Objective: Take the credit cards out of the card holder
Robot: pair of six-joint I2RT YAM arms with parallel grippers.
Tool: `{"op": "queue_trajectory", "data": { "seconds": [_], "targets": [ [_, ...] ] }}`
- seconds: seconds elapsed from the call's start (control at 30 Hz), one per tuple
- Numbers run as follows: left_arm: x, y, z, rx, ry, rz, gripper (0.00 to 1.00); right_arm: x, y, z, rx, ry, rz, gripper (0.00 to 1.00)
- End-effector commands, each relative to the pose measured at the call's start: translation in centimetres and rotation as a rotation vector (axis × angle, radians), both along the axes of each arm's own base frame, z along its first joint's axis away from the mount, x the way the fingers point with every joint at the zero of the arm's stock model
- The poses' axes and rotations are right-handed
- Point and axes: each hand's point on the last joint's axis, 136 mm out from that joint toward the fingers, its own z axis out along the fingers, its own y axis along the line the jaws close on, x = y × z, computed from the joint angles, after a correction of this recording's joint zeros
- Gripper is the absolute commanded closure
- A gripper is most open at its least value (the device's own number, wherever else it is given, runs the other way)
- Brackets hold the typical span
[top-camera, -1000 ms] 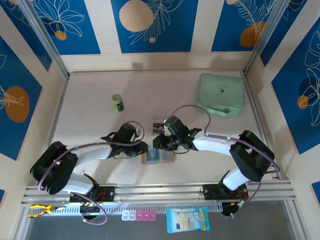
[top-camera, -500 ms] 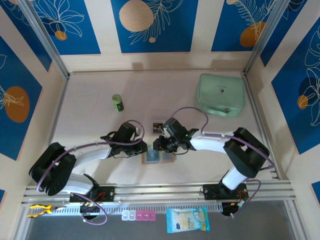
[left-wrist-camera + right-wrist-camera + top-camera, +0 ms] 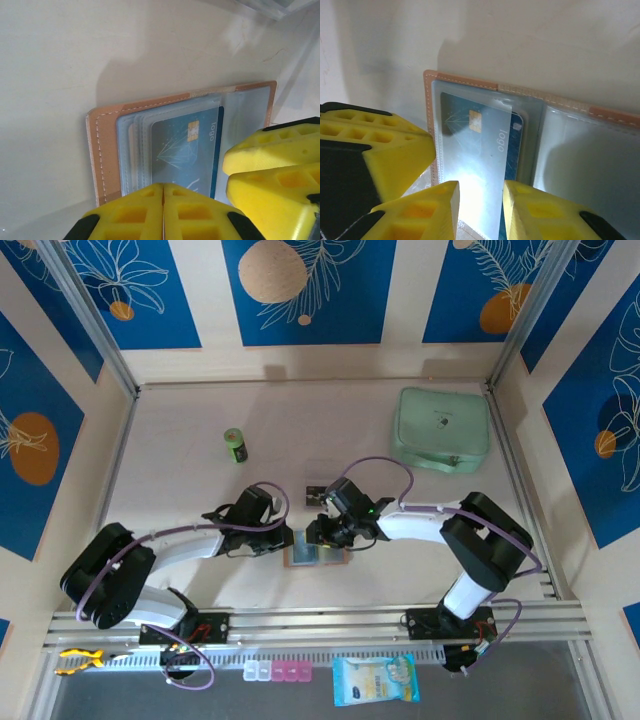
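The left claw (image 3: 163, 195) is pinching its jaws together, the card holder (image 3: 102, 150) lying just ahead of it, as the right claw (image 3: 318, 531) is edging a little closer toward it and that arm's elbow (image 3: 485, 530) is swinging inward, toward the left claw.

The work surface is a pale cream table (image 3: 180, 480) with a matte top, closed in on three sides by upright walls. The far wall (image 3: 400, 355) alternates light wood-toned strips with deep blue panels (image 3: 310, 290) carrying white line-drawn leaves and a tan disc (image 3: 272, 270). The left wall (image 3: 40, 440) and right wall (image 3: 600, 440) repeat the same blue panels with orange discs. Slanting aluminium posts (image 3: 85, 315) rise from the far corners. A ribbed aluminium rail (image 3: 320, 622) runs along the near edge, with a grey ledge (image 3: 520, 690) nearer still. The light is soft and even, casting only faint shadows on the tabletop.
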Motion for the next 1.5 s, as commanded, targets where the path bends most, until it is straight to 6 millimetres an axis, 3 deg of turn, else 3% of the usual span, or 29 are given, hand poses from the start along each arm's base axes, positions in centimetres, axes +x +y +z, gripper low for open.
{"op": "queue_trajectory", "data": {
  "seconds": [0.0,0.57,0.8,1.17,1.47],
  "targets": [
    [-0.2,0.6,-0.6,0.025,0.008,0.007,0.92,-0.4,0.8,0.4,0.017,0.023,0.028,0.71],
    [-0.4,0.6,-1.2,0.026,0.026,-0.003,0.93,-0.6,1.3,-0.2,0.027,0.056,0.039,0.73],
    [-0.5,0.6,-1.1,0.025,0.028,-0.003,0.93,-0.4,0.6,-0.6,-0.013,0.052,0.016,0.75],
    [-0.1,0.8,0.4,0.032,-0.006,0.0,0.94,-0.2,-0.2,-0.3,-0.052,0.03,0.002,0.75],
    [-0.3,-0.1,1.2,0.01,-0.01,-0.027,0.94,-0.2,-0.3,0.1,-0.072,0.014,0.007,0.75]
  ]
}}
